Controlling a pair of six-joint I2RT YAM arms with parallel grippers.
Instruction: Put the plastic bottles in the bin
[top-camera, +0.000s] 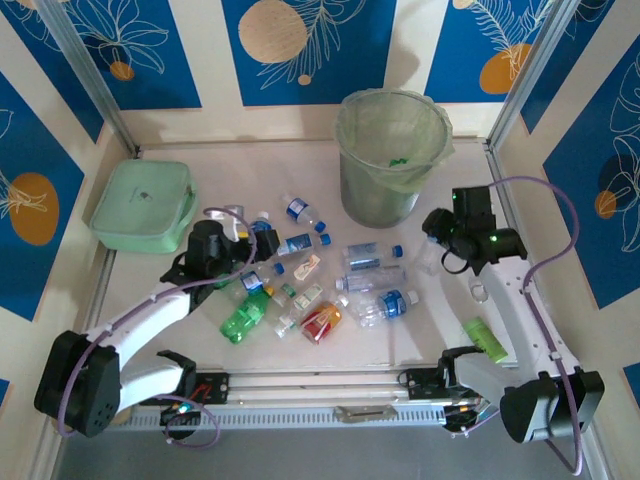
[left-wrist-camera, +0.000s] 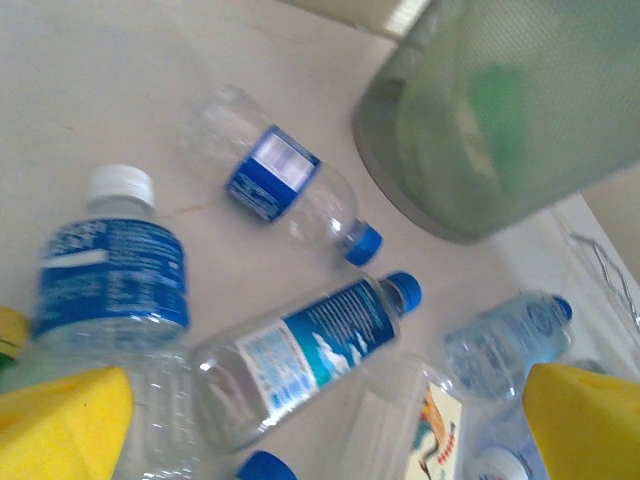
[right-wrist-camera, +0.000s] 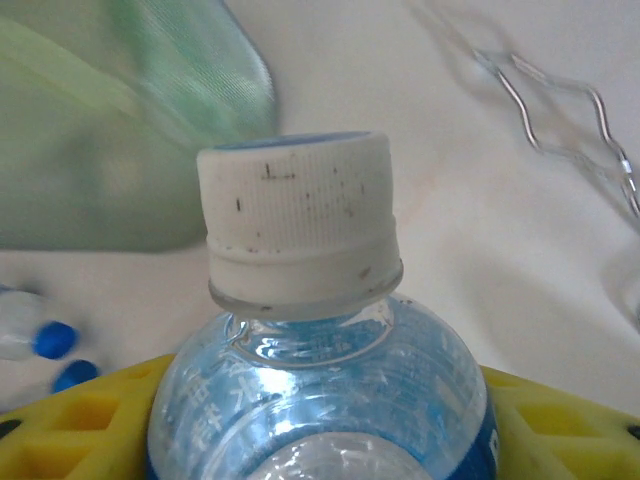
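The right fingers (right-wrist-camera: 570, 430) are clenched on a white-capped bottle (right-wrist-camera: 300, 230). Its clear, blue-tinted shoulders sit wedged between the two yellow pads and its speckled cap pokes out past them. In the top view this arm is on the right of the surface (top-camera: 250, 170), just beside the lower right side of the bin (top-camera: 392, 150). The bin's tall grey wall and pale green bag rise above the held bottle, and a small green patch shows inside it. A bent, clear wire-like piece (right-wrist-camera: 560, 110) lies on the surface beyond the cap.

The left fingers (left-wrist-camera: 70, 425) are spread wide and released, grasping nothing, over the left part of the bottle heap. A blue-labelled bottle with a white cap (left-wrist-camera: 110, 270) lies near the left pad. A blue-capped bottle with a teal label (left-wrist-camera: 300, 355) lies on its side between the pads. A crushed clear one (left-wrist-camera: 510, 335) lies near the right pad. Farther out, a clear bottle with a dark blue label (left-wrist-camera: 275, 175) lies between these fingers and the bin.

The other plastic bottles (top-camera: 375, 265) are scattered across the middle of the surface in front of the bin, among them a green bottle (top-camera: 243, 315) and a red-orange bottle (top-camera: 322, 322) near the front edge. A light green thing (top-camera: 487, 338) lies by the right arm. A flat mint-green case (top-camera: 145, 205) rests at the far left, apart from the heap
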